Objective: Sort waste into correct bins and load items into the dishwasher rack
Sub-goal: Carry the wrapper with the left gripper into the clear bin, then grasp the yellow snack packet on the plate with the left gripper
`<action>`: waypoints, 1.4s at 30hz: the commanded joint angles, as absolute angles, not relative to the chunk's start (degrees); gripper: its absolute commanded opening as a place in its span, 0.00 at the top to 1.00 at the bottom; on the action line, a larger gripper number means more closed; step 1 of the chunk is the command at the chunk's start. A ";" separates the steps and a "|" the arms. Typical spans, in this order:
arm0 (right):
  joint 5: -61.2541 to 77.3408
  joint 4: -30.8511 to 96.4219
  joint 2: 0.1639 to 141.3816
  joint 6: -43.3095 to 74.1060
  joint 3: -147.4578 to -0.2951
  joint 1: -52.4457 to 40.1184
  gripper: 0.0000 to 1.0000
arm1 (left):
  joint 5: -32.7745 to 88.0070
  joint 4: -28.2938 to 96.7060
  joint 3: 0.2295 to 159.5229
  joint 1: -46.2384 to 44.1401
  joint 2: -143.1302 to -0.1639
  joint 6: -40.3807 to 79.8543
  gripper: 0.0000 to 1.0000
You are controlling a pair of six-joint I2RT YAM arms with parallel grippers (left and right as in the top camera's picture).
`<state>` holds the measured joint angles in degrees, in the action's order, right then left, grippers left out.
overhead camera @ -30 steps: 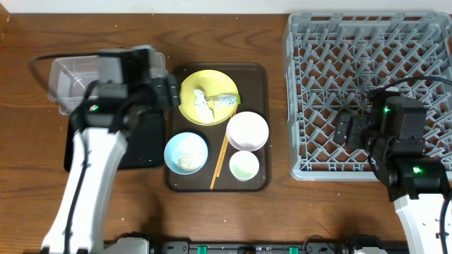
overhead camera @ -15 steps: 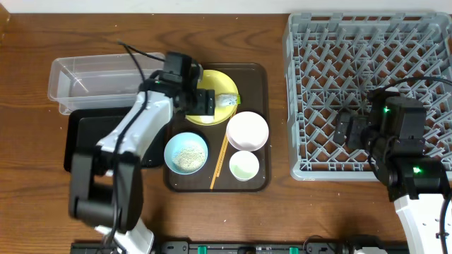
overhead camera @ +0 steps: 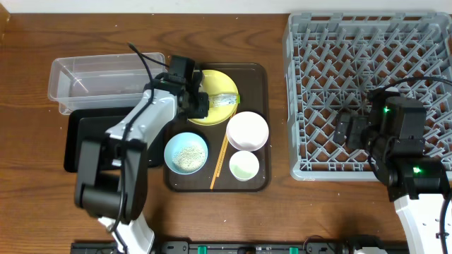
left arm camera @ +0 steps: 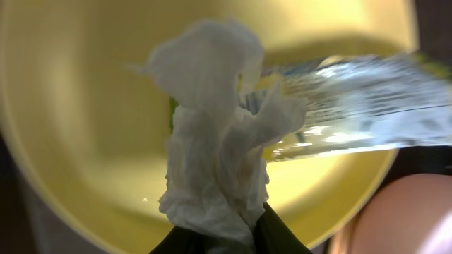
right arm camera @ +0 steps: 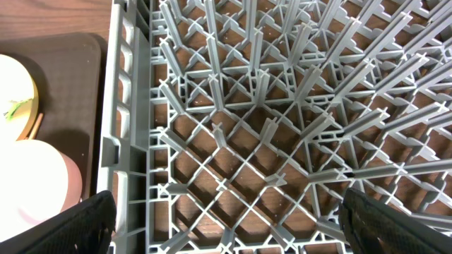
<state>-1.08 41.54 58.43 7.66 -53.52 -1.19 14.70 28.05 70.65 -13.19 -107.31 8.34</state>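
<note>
My left gripper [overhead camera: 201, 104] sits over the yellow plate [overhead camera: 220, 86] and is shut on the crumpled white tissue [left arm camera: 219, 141]. The tissue stands pinched between the dark fingertips [left arm camera: 282, 236]. The green-and-yellow wrapper [left arm camera: 353, 99] lies on the plate just right of it. On the brown serving tray [overhead camera: 258, 76] are a white bowl [overhead camera: 247, 130], a light blue bowl [overhead camera: 186, 152] with rice grains, a small white cup [overhead camera: 244, 166] and chopsticks [overhead camera: 219, 161]. My right gripper [right arm camera: 226, 226] hangs open over the grey dishwasher rack [overhead camera: 367, 42], holding nothing.
A clear plastic tub [overhead camera: 92, 81] stands at the back left, with a shallow black tray [overhead camera: 81, 141] in front of it. The rack's upright pegs [right arm camera: 268, 127] rise close under my right gripper.
My left arm swung right from over the clear tub to the yellow plate, and its jaws closed on the tissue. The right arm has not moved.
</note>
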 commanded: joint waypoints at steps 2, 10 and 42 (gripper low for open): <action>-1.04 41.56 58.19 7.88 -54.61 -0.71 0.01 | 7.90 27.75 71.57 -11.88 -98.24 8.21 0.77; -1.04 41.54 58.19 7.88 -54.61 -0.71 0.01 | -3.33 21.91 71.55 -5.37 -90.83 8.23 0.76; -1.04 41.43 58.19 7.88 -54.61 -0.71 0.01 | 8.16 24.71 71.48 -18.00 -102.72 -23.57 0.13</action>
